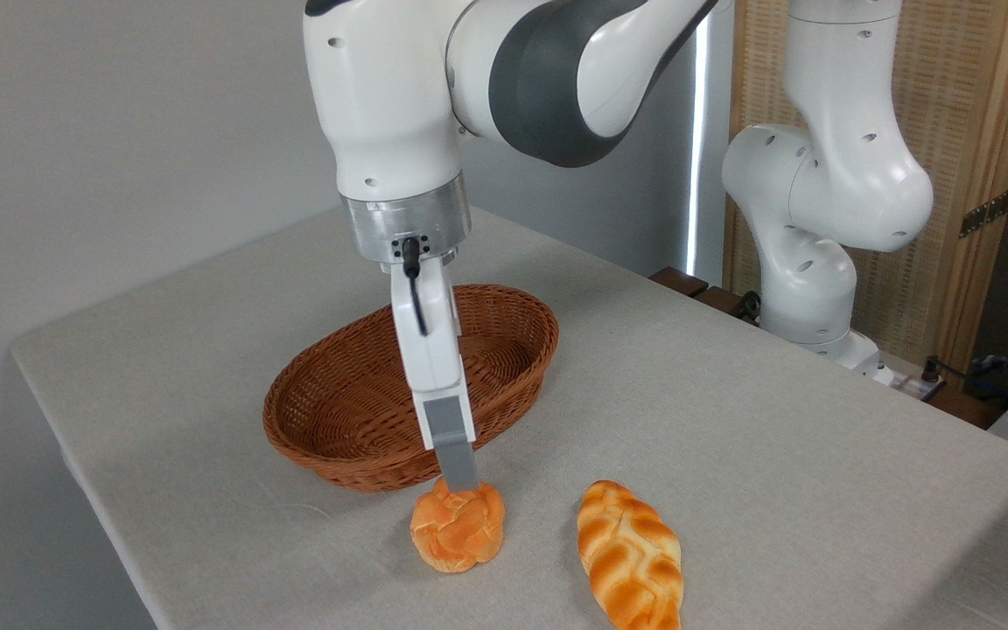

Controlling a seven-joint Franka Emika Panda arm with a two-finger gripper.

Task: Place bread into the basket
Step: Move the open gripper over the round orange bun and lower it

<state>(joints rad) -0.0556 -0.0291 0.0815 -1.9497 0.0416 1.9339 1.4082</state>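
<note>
A: Where does the small round knotted golden-orange bun (458, 528) sit?

B: On the pale grey cloth-covered surface (731, 420), near its front edge, just in front of the oval reddish-brown woven wicker basket (338, 411). It lies outside the basket, close to the near rim; whether the two touch I cannot tell.

A: And the robot's hand (460, 477)?

B: It hangs straight down from the white arm (399, 114), in front of the basket from this view. I see it edge-on: one grey finger (456, 451) shows, its tip by the top of the bun. Any second finger is hidden behind the first.

A: So is it spread wide, pinched narrow, or gripping the bun?

B: I cannot tell. The gap runs away from the camera, so its width does not show. The tip is by the bun, and the bun rests on the surface.

A: Anything else on the surface?

B: A longer braided oval loaf (631, 553), golden with pale creases, lies to the right of the bun, apart from it, its far end pointing toward the back. The basket holds nothing that I can see.

A: What stands behind?

B: The arm's white base column (806, 289) rises at the far right edge of the surface, before a wooden-framed woven screen (950, 131). A plain grey wall (119, 131) fills the left.
</note>
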